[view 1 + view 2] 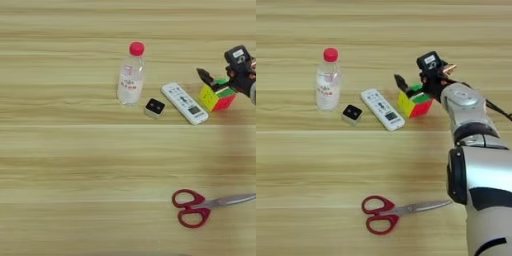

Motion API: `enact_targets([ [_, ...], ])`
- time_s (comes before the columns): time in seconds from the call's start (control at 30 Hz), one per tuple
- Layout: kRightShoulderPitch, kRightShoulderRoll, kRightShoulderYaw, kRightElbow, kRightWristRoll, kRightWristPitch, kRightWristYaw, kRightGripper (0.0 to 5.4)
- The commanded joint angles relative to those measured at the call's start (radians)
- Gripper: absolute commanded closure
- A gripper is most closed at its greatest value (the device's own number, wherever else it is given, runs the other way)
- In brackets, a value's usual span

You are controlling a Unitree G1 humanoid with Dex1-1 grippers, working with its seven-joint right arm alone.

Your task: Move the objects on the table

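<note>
The multicoloured puzzle cube (414, 103) rests on the wooden table (331, 165) at the right, showing yellow, red and green faces. My right gripper (414, 75) hovers at the cube's far top edge with its fingers spread. One black finger (401, 82) points out past the cube's left corner; whether it touches the cube I cannot tell. The white remote control (382, 109) lies slanted just left of the cube. Near the front, the red-handled scissors (387, 213) lie flat with their blades pointing right.
A clear red-capped bottle (328, 80) stands upright at the left, and a tiny black-topped white cube (352, 113) sits between it and the remote. My silver forearm (476, 165) runs from the bottom right up to the cube, above the scissors' blade tips.
</note>
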Motion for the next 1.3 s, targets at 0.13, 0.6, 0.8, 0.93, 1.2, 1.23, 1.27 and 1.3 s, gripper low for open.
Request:
enact_targets([
  [0.13,-0.101,0.005,-0.082,-0.11,0.16,-0.131,0.207,0.03],
  [0.6,0.011,0.062,-0.141,-0.419,0.531,0.202,0.926,0.03],
  [0.8,0.218,-0.003,-0.011,-0.814,0.69,0.483,1.047,0.03],
  [0.93,0.332,-0.075,0.084,-0.974,0.72,0.526,1.047,0.03],
  [1.2,0.462,-0.221,0.211,-1.128,0.684,0.535,1.046,0.03],
  [1.23,0.474,-0.24,0.226,-1.141,0.677,0.534,1.046,0.03],
  [1.27,0.487,-0.26,0.24,-1.156,0.676,0.534,1.046,0.03],
  [1.3,0.494,-0.273,0.248,-1.166,0.677,0.535,1.046,0.03],
])
